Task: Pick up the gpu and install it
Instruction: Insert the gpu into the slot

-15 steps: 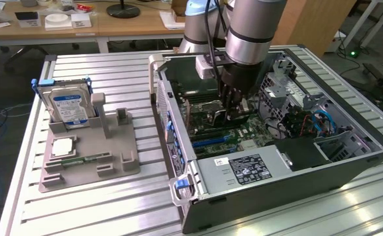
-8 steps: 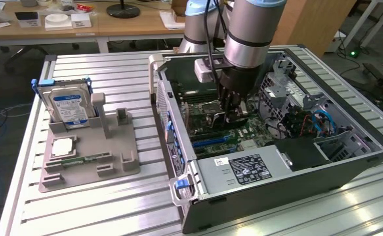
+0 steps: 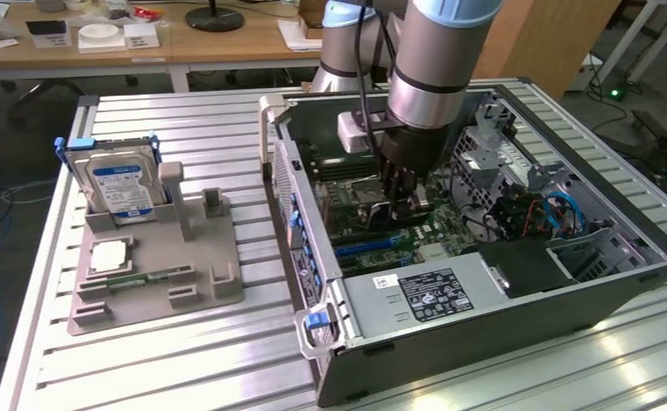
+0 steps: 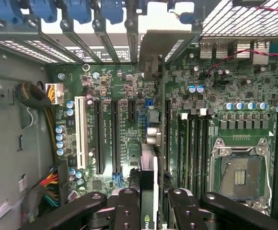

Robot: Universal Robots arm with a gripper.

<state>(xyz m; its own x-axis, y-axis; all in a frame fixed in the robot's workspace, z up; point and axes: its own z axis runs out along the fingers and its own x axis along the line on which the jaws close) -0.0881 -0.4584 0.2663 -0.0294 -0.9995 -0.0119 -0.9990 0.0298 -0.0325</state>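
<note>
I am looking at the arm standing over the open computer case (image 3: 470, 257), which is lying on its side on the slatted metal surface (image 3: 196, 360). The claw (image 3: 405, 195) is reaching down inside the case, above the green motherboard (image 3: 367, 231), and in the exterior view the arm itself is covering most of what the claw is doing. In the wrist view the claw (image 4: 154, 203) is pinching the gpu (image 4: 149, 187) between its two black fingers (image 4: 128, 206); the card is standing on its edge, so I am seeing only its thin dark side with a silvery strip, and its lower end is cut off by the picture border. The card is hanging above the motherboard (image 4: 115, 86), near the long black expansion slots (image 4: 114, 136), but I cannot tell if it is touching a slot or staying apart from it. At the exterior view's left, the grey holder tray (image 3: 156, 274) is carrying the blue-labelled hard drive (image 3: 120, 190) upright, a processor chip (image 3: 108, 255) and a narrow green memory stick (image 3: 141, 280). Behind, a wooden desk (image 3: 196, 43) is partly cut off.
</note>
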